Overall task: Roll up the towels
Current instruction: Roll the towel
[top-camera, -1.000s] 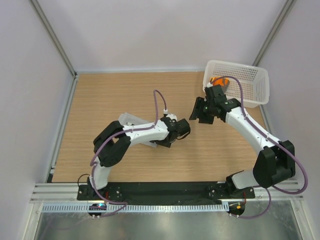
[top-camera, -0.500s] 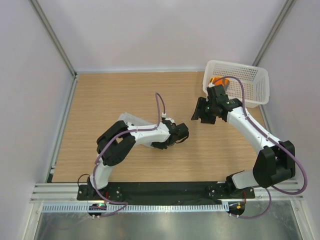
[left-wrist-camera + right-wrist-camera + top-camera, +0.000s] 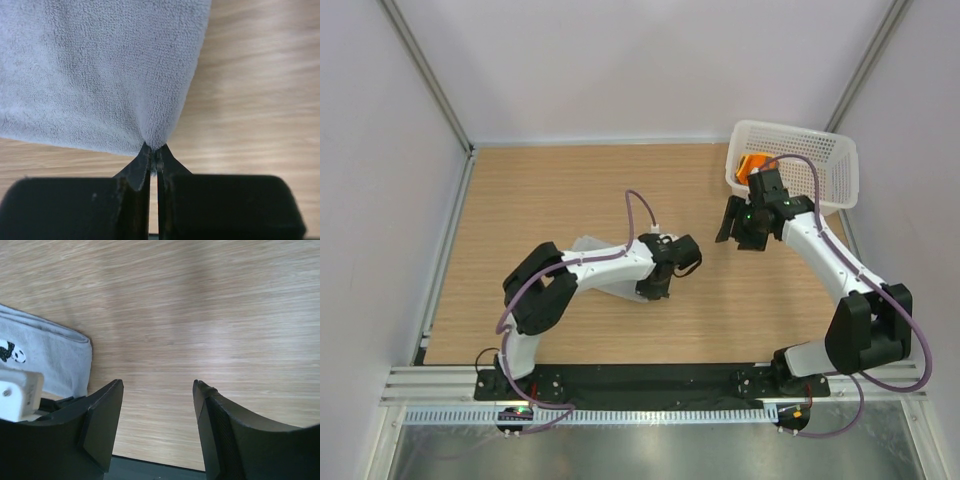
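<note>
Only my left wrist view shows my left gripper (image 3: 154, 151) pinching the grey towel (image 3: 100, 65). My right gripper (image 3: 157, 387) is apart above the wood desk (image 3: 210, 305).

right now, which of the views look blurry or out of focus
Left wrist: the grey towel is sharp where the left gripper pinches its corner, and the table beside it is smeared. Right wrist: table streaked too, right gripper dark. Top: crisp, evenly lit.
</note>
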